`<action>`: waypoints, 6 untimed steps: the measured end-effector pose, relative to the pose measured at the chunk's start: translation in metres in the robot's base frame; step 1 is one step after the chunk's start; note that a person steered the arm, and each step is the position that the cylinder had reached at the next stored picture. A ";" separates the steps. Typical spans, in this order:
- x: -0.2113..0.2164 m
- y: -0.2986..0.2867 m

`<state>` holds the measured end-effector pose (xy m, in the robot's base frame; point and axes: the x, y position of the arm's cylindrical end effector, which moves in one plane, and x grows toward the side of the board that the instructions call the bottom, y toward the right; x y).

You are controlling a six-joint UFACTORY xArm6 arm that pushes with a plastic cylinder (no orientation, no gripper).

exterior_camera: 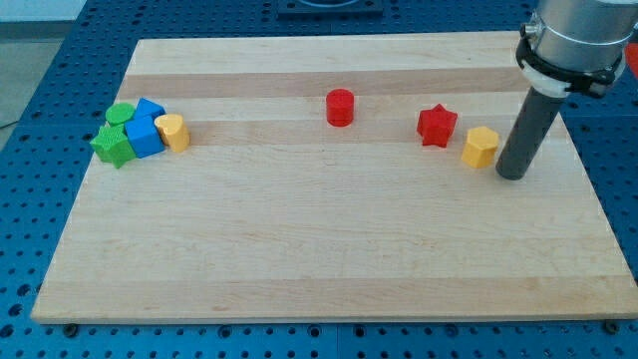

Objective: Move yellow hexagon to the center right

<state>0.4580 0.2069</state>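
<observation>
The yellow hexagon point(480, 147) lies on the wooden board point(329, 249) at the view's right, a little above the board's mid-height. My tip point(512, 174) rests on the board just to the right of the hexagon and slightly below it, close to it or touching it. The rod rises to the view's top right. A red star point(437, 126) lies just left of the hexagon.
A red cylinder point(341, 108) stands at the top centre. At the left sits a tight cluster: a green round block point(122, 115), a green star point(113, 146), two blue blocks point(146, 130) and a yellow block point(173, 131). The board's right edge is near my tip.
</observation>
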 end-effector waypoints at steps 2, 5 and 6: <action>0.007 -0.061; -0.042 -0.009; -0.041 -0.016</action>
